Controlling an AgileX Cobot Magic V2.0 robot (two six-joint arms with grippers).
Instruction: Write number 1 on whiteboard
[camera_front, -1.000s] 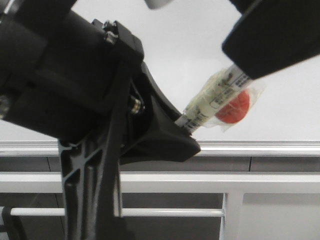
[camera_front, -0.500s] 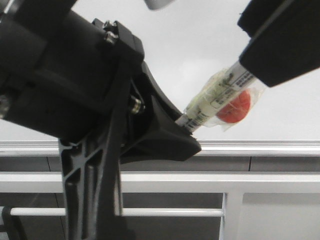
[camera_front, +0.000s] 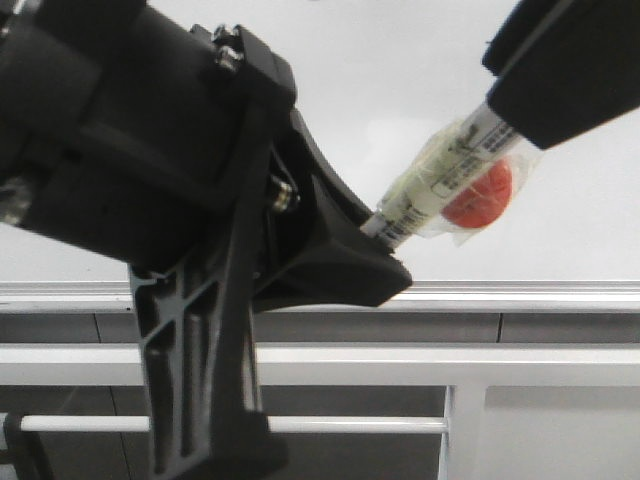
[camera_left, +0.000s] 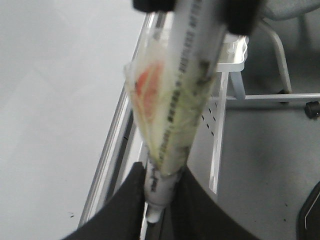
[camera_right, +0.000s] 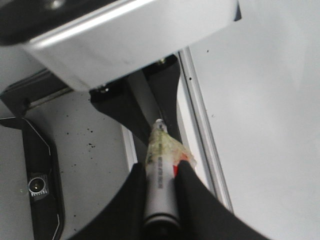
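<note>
front view: marker (camera_front: 440, 185) between both tools

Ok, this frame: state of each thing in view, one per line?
Marker: held at both ends, tilted, tape-wrapped, off the board.
Left pincer: shut on the marker's lower end.
Right pincer: shut on the marker's upper end.
Whiteboard: blank where visible, no stroke.
Red piece: taped to the marker.
</note>
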